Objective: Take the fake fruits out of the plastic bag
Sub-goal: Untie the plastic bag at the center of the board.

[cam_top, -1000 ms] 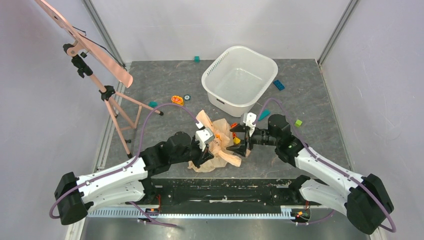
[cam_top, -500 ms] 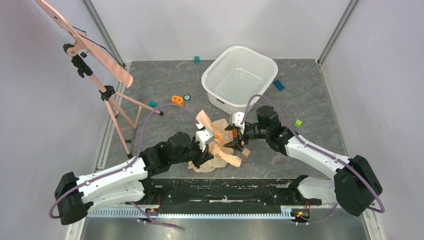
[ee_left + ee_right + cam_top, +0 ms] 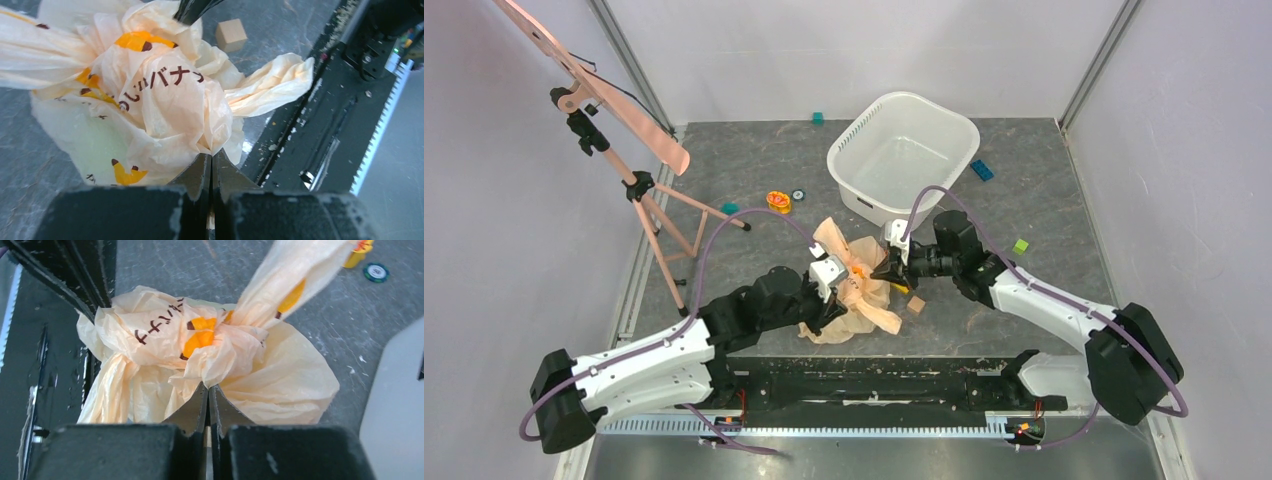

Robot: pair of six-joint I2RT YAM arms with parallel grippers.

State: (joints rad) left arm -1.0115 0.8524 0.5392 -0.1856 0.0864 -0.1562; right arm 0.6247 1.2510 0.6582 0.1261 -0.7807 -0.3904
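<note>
The bag (image 3: 856, 295) lies crumpled on the surface (image 3: 1044, 180), near its front edge. It is thin, peach-beige and translucent, printed with yellow bananas and dark lettering. Its middle is bunched into a tight wad, and one flap rises toward the rear-left. The fruits cannot be made out through the crumpled plastic.

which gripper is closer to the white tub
Right. The right gripper pinches the bag just below the tub; the left gripper grips the bag's nearer side, farther away.

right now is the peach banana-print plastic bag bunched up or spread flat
Bunched up: the peach banana-print plastic bag is crumpled into a wad, pinched by the left claw and right claw, both shut.
</note>
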